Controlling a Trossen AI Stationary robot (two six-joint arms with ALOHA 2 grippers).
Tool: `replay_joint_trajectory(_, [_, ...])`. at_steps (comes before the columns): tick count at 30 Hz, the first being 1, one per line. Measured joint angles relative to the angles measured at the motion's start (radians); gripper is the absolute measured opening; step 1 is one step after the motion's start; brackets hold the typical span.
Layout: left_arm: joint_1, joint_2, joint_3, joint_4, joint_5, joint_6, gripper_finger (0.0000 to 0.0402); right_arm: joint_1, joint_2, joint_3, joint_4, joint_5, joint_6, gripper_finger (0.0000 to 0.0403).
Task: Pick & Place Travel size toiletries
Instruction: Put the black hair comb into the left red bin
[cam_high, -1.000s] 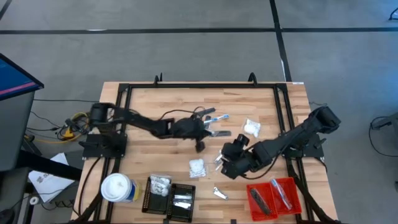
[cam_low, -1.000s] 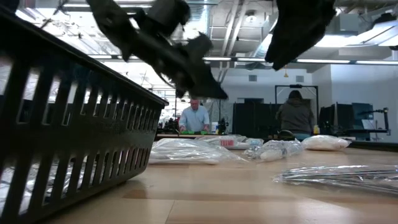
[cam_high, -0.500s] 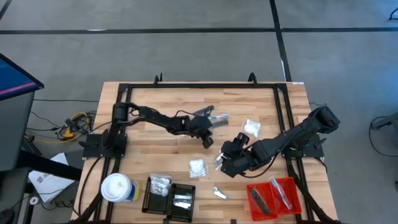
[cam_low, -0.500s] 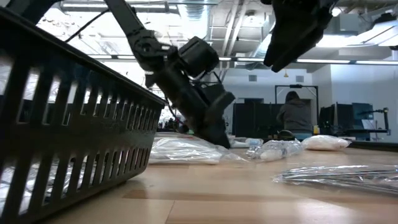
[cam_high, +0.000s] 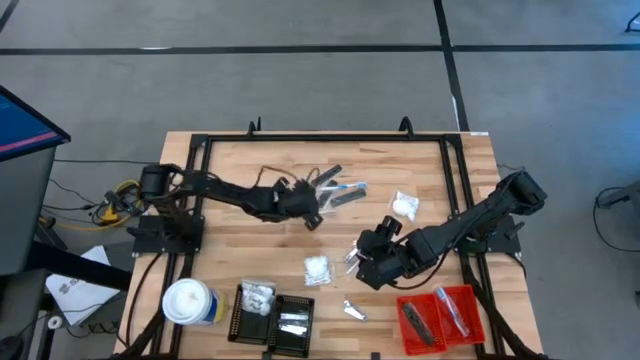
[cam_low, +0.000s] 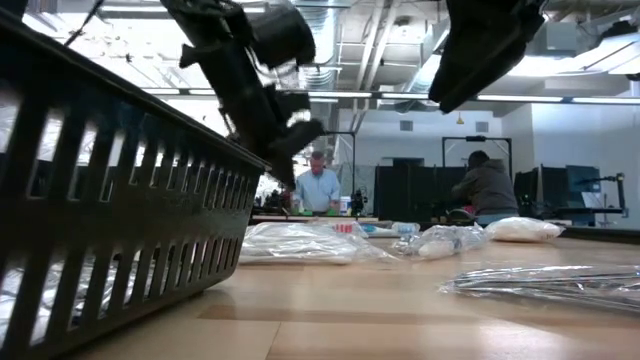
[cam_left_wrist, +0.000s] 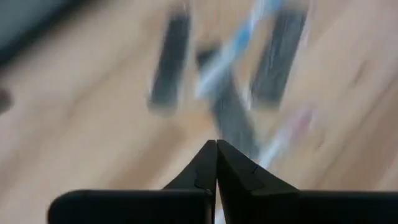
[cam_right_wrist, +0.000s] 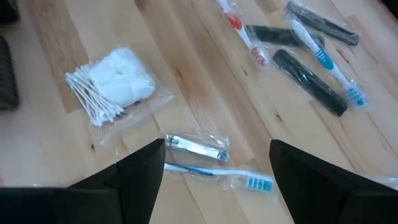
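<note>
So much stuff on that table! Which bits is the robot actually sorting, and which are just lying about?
Part of the job:
- cotton packet
- bagged nail clipper
- blue toothbrush
- red toothbrush
- dark bars
- black tray and red tray, both already holding items

Just lying about:
- white-topped canister
- yellow cables beside the table

My wooden table (cam_high: 240, 160) carries scattered toiletries (cam_high: 340, 190), a cotton packet (cam_high: 317, 269). Near edge: black tray (cam_high: 275, 318), red tray (cam_high: 440, 316), canister (cam_high: 188, 302).

Red tray (cam_high: 462, 297), black ribbed tray (cam_high: 240, 318), white cotton packet (cam_right_wrist: 118, 81), blue-bristled toothbrush (cam_right_wrist: 217, 174)
</note>
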Motion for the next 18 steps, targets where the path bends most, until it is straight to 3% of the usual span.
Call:
replay_joint_trajectory(2, [-0.001,-0.035,-0.038,0.116,-0.023,0.028,0.0002,-0.006,0.000,0.000,-0.003,0.011,0.000,0.0281])
replay_joint_trajectory(6, [0.008,-0.025,-0.071,0.286,0.073,0.089,0.0002,-0.026,0.000,0.000,-0.002,0.018,0.000,0.0281])
replay_joint_trajectory(11, [0.058,0.049,-0.070,0.360,0.090,0.100,0.0002,-0.053,0.000,0.000,0.008,0.019,-0.004,0.0281])
replay_joint_trajectory(18, [0.160,0.178,-0.032,0.472,0.244,0.095,0.0002,-0.063,0.000,0.000,0.012,0.019,-0.005,0.0281])
